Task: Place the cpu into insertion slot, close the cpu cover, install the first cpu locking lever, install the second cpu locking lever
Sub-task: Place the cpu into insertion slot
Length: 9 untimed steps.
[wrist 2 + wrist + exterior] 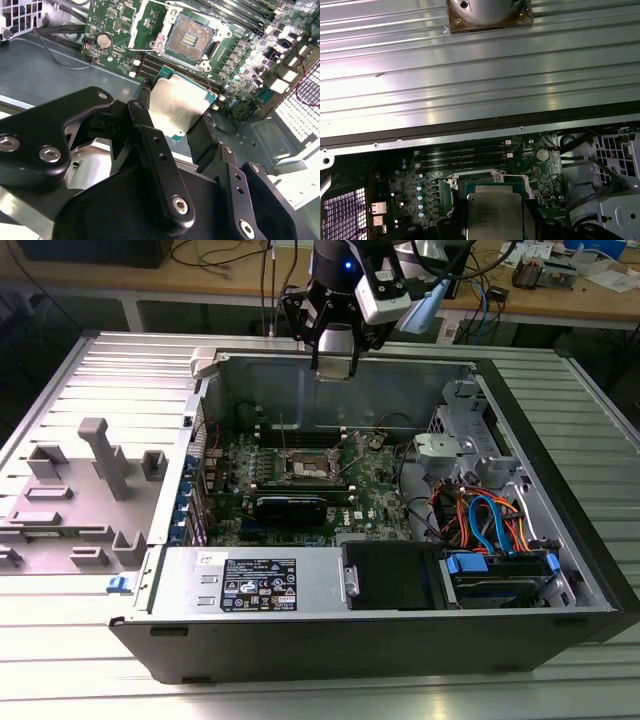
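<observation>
The cpu (179, 107) is a flat square chip with a silver top. My gripper (176, 106) is shut on it, one black finger on each side edge. In the exterior view the gripper (333, 362) hangs above the rear wall of the open computer case, well above the board. The insertion slot (189, 37) lies uncovered on the green board, a dark recess with a silver rim, also seen as the insertion slot (305, 469). The cpu cover (146, 22) stands swung up beside it. In the first wrist view the cpu (495, 215) hangs over the socket area.
A long black card (290, 508) lies just in front of the socket. Memory slots (462, 157) run along its far side. Orange and blue cables (482, 520) and a drive cage (455, 445) fill the case's right. A grey fixture (95, 480) sits on the table at the exterior view's left.
</observation>
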Available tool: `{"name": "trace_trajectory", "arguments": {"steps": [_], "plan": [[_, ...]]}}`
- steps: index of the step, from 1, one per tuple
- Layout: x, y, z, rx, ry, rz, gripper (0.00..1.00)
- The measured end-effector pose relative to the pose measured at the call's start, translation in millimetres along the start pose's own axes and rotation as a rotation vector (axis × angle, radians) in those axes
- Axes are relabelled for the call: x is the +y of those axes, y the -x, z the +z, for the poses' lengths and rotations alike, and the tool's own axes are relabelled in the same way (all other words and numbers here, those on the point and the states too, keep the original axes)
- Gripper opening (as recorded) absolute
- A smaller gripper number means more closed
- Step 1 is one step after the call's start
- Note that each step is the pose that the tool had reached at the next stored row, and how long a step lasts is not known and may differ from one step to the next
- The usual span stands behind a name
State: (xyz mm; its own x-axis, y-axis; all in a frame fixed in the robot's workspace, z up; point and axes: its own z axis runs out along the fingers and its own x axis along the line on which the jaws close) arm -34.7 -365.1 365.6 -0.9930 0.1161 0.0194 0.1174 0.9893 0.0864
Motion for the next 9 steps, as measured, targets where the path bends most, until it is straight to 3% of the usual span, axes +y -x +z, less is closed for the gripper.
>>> {"name": "trace_trajectory", "arguments": {"steps": [9], "plan": [[0.0, 0.0, 0.2, -0.0032, 0.0005, 0.036, 0.54]]}}
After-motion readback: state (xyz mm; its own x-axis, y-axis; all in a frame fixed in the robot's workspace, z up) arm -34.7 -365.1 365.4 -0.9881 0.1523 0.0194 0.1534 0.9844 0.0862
